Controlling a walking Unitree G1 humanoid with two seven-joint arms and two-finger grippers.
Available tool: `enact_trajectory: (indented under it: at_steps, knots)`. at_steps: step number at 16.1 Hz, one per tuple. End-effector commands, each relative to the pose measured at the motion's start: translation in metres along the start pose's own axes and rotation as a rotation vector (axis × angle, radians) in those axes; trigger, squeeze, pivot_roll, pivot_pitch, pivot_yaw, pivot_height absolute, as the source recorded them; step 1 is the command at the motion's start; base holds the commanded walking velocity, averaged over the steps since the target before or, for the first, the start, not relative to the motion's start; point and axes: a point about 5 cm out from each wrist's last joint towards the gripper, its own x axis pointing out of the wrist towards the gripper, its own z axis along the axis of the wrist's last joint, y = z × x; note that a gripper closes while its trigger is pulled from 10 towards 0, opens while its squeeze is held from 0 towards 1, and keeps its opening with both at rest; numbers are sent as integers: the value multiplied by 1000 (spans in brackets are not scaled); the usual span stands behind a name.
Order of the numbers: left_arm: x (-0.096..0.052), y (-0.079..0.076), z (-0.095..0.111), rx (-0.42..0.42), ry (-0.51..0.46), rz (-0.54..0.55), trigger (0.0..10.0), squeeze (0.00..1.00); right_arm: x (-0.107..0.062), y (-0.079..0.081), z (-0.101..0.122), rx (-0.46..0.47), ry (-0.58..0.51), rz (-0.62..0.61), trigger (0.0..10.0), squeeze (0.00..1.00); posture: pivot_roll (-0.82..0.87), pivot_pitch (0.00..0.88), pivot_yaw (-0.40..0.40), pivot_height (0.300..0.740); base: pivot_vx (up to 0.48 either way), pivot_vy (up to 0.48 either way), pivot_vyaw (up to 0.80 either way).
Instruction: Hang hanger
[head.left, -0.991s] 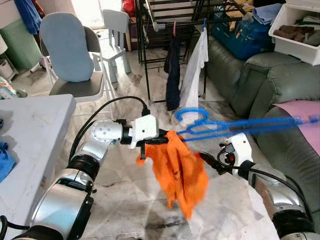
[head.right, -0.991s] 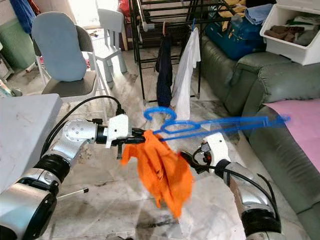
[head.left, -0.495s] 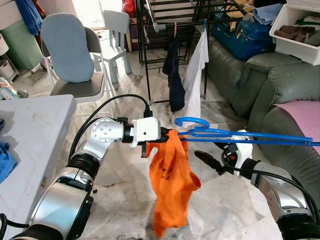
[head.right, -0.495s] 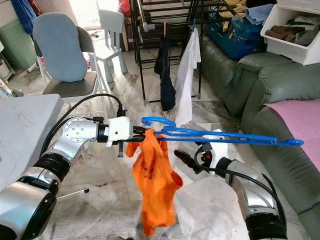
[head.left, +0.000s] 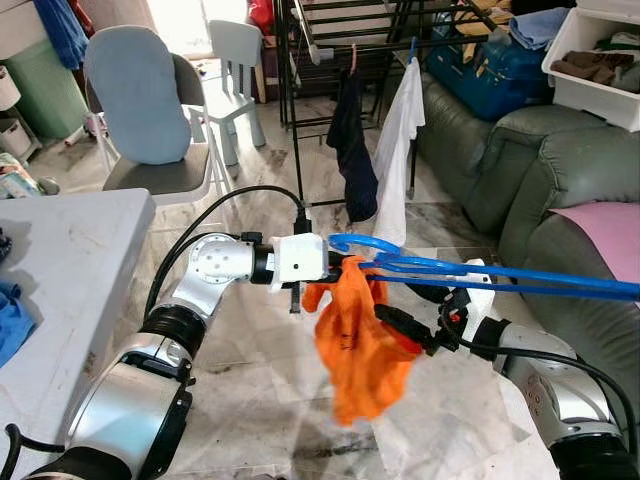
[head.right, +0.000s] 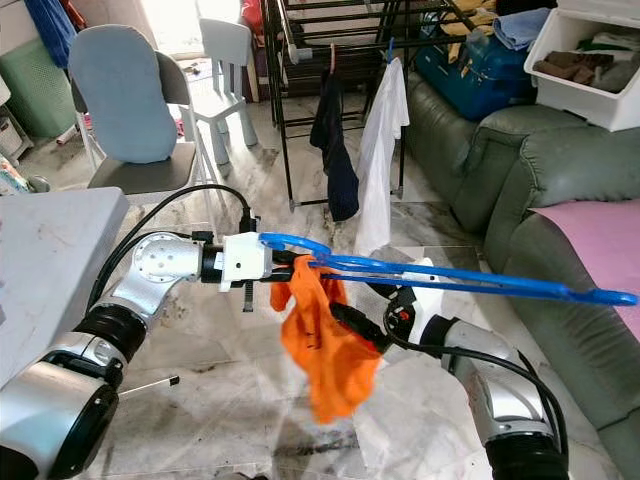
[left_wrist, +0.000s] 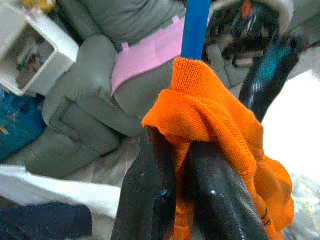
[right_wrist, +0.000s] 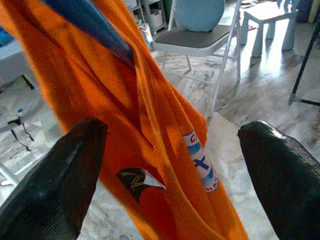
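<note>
Hanger (head.left: 480, 275) at frame centre carried an orange garment (head.left: 360, 340), left gripper (left_wrist: 181, 172) clamped on both, right gripper (right_wrist: 165, 165) spread wide beside the cloth; next, probably grabbing the cloth with the right.

A bright-orange knitted cloth garment (head.left: 360, 335) hangs from a solid blue plastic hanger (head.left: 480, 275); black gripper fingers (right_wrist: 55, 180) flank it.

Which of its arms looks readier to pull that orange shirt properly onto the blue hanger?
Probably the right. The right gripper is open with the orange shirt hanging between its fingers, free to grab it. The left gripper is shut on the shirt at the blue hanger, holding both up.
</note>
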Motion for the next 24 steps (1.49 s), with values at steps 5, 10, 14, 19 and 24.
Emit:
enact_trajectory:
  at_steps: [5, 10, 14, 19, 24]
  knots:
    - [2, 29, 34, 76, -126, 63, 0, 0, 5, -10, -12, -24, 90, -101, 10000, 0, -180, 0, 59, 740, 0, 0, 0]
    - [-8, 54, 55, 47, -204, 149, 0, 0, -7, -15, -44, 24, 228, -171, 10000, 0, -175, 0, 51, 740, 0, 0, 0]
    - [-47, 83, 62, 60, -143, 279, 0, 0, -69, -20, -74, 82, 332, -286, 10000, 0, -181, 0, 46, 740, 0, 0, 0]
    - [-64, 59, 22, -32, -9, 295, 0, 0, -112, -64, -46, 14, 273, -624, 10000, 0, -205, 0, 61, 740, 0, 0, 0]
    - [-94, 1, -43, -245, 216, 316, 0, 0, -145, -125, 69, -234, 14, -1018, 10000, 0, -208, 0, 46, 740, 0, 0, 0]
